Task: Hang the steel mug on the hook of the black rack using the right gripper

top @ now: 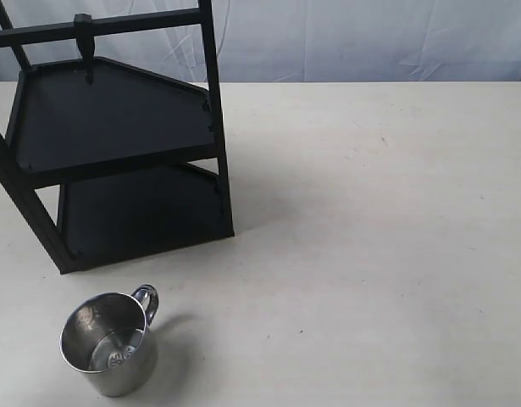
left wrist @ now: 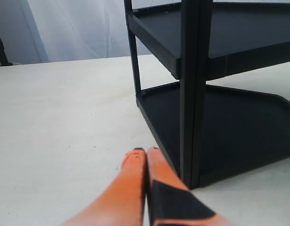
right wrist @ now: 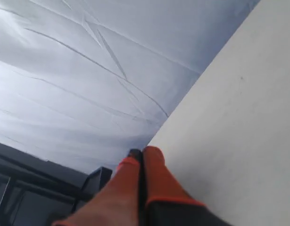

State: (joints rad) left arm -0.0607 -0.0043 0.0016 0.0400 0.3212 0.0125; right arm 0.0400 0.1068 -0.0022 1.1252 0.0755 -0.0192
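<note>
The steel mug (top: 108, 341) stands upright on the table near the front left in the exterior view, its looped handle (top: 147, 302) turned toward the rack. Behind it rises the black rack (top: 116, 127), with two angular shelves and a small hook (top: 85, 42) hanging from its top bar. Neither arm shows in the exterior view. My left gripper (left wrist: 145, 151) is shut with nothing in it, low over the table beside the black rack (left wrist: 215, 94). My right gripper (right wrist: 141, 153) is shut and empty, over the table, a corner of the black rack (right wrist: 36, 188) behind it.
A pale table (top: 370, 237) carries everything. A light wrinkled curtain (top: 370, 38) hangs behind the table's far edge. The rack's slanted legs (top: 23, 203) reach down to the table at the left.
</note>
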